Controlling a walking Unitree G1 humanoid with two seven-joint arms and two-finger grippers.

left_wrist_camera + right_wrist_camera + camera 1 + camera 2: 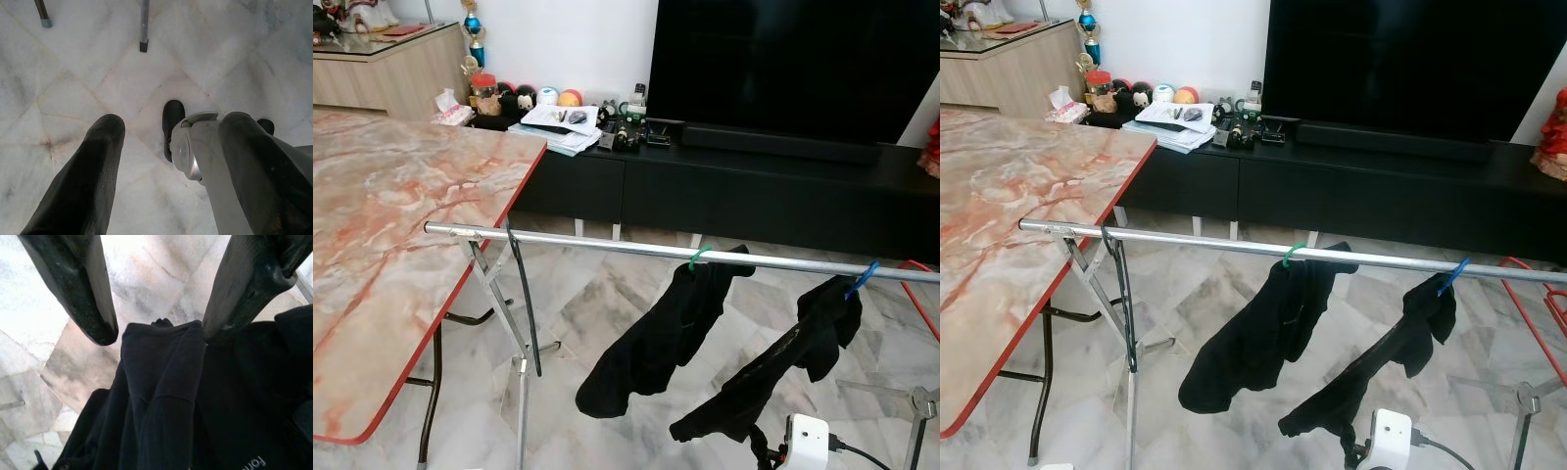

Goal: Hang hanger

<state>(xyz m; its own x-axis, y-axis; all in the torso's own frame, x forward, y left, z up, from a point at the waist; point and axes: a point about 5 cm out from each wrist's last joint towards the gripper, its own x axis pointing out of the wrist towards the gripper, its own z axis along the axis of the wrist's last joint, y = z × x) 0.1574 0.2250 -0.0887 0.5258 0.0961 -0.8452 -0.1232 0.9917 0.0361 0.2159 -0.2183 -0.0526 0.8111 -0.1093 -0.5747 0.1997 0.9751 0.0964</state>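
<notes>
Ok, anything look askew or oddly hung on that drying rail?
Yes. Both black garments dangle bunched from the rail, one on a green hanger hook, one on a blue hook, sagging lopsided instead of spread.

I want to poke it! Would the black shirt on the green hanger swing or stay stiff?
Probably swing: the shirt hangs from one green hanger hooked on the rail. It looks floppy, drooping in soft folds. Likely light, since the thin hook carries it.

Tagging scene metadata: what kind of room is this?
Likely a home living room: a large TV on a low black TV cabinet, a marble-pattern folding table, and a clothes rail on marble floor tiles.
</notes>
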